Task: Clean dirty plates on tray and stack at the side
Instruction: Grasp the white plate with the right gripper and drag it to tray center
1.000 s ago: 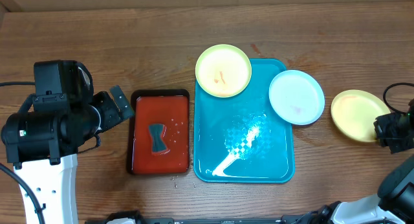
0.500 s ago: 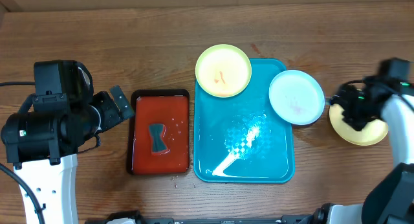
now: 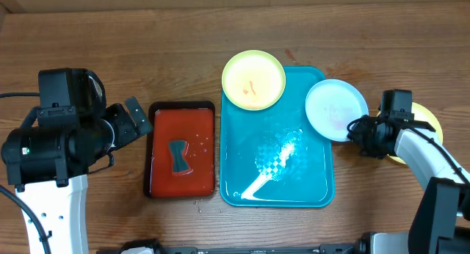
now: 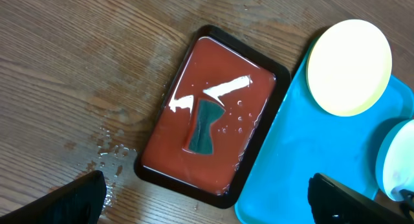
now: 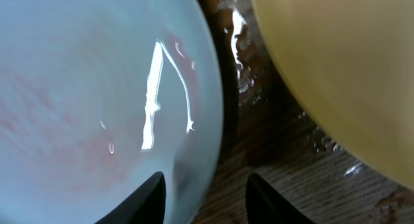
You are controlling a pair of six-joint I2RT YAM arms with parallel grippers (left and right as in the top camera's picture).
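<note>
"Right wrist view first. What is the right tool point(image 5: 206, 185) doing?"

"Its two fingers are apart. The edge of the white plate point(image 5: 77, 88) sits between them, but they are not squeezing it."

"Where is that plate?"

"It lies on the right rim of the blue tray point(image 3: 242, 177). Part is on the tray and part hangs out over the table point(image 3: 110, 34). It has a faint pink smear, so I think it is not clean yet."

"What is next to it?"

"A yellow plate point(image 5: 336, 75) lies on the table just beside it. A thin wet strip of wood is between them, so they do not touch."

"How should the tool grab well?"

"I think it should go a bit lower over the rim, then close slowly. The plate looks wet, so a tiny grip could slip. Lift it straight up and do not bump the yellow plate."

"And farther out?"

"A second yellow plate point(image 3: 253, 79) with orange specks sits on the tray's top left corner. A red tray point(image 3: 165, 136) holds a dark pad point(image 3: 178, 156). The left tool point(image 4: 206, 180) hangs above it, fingers wide apart, holding nothing."
</note>
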